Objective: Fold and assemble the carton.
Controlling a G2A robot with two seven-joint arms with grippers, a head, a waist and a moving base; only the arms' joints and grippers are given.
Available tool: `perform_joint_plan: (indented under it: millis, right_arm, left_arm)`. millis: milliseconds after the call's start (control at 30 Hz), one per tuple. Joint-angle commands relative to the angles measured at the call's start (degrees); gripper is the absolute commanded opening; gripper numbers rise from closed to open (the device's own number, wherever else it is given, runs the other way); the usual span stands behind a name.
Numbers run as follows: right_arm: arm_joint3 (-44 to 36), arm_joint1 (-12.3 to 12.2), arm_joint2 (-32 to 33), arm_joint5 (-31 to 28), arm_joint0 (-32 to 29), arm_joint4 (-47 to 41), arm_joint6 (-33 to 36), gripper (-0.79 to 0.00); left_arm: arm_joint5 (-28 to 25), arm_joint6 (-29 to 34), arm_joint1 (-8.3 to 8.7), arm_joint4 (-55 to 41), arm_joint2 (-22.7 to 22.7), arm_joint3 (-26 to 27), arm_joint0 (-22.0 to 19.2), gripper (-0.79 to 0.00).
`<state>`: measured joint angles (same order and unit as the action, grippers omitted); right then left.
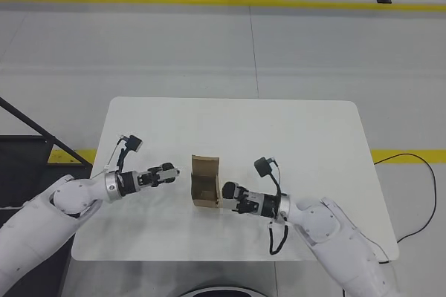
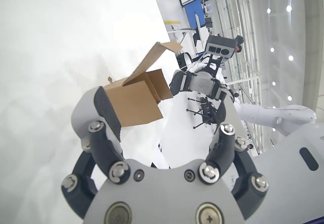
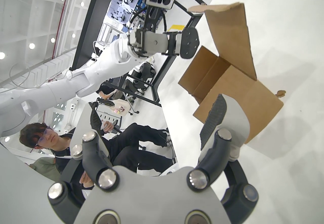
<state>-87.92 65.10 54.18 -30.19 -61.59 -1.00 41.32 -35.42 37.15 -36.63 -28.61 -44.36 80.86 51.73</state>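
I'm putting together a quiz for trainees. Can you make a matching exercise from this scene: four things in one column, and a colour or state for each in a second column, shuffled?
1. carton
2. table
3. left gripper
4. floor line

A. yellow
B. white
C. brown, lid flap raised
D. fingers open, beside the carton

Pairs: 1-C, 2-B, 3-D, 4-A

Top view down onto table; wrist views close, from opposite sides of carton (common to all)
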Motion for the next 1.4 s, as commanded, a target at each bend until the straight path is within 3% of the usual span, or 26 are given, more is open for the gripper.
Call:
perform_joint_plan:
  millis: [0,333,767,1000,1367]
  right_arm:
    - [-0.5,-0.2,0.1,-0.7,-0.9,0.7,0.8,0.000]
    - [-2.5,-0.9,0.9,-0.2,-4.7,3.1,2.5,0.000]
    - [0.0,-0.2,-1.8,0.0,-3.5,2.6,2.9,0.000]
    - [2.2,0.3,-2.9,0.0,-2.0,1.9,2.6,0.000]
    - [4.6,1.0,-3.9,-0.7,-0.5,0.6,2.2,0.000]
  left_arm:
    - [0.2,0.8,-1.31,0.0,1.1,-1.6,-1.8,0.000]
    - [1.3,-0.1,-7.14,1.1,5.4,-8.2,-8.0,0.000]
    - [1.7,1.5,-13.49,0.4,9.0,-15.6,-13.0,0.000]
    - [0.3,3.5,-15.48,0.0,9.1,-18.5,-13.5,0.000]
    - [-1.0,7.0,-16.95,-0.9,7.3,-20.4,-13.0,0.000]
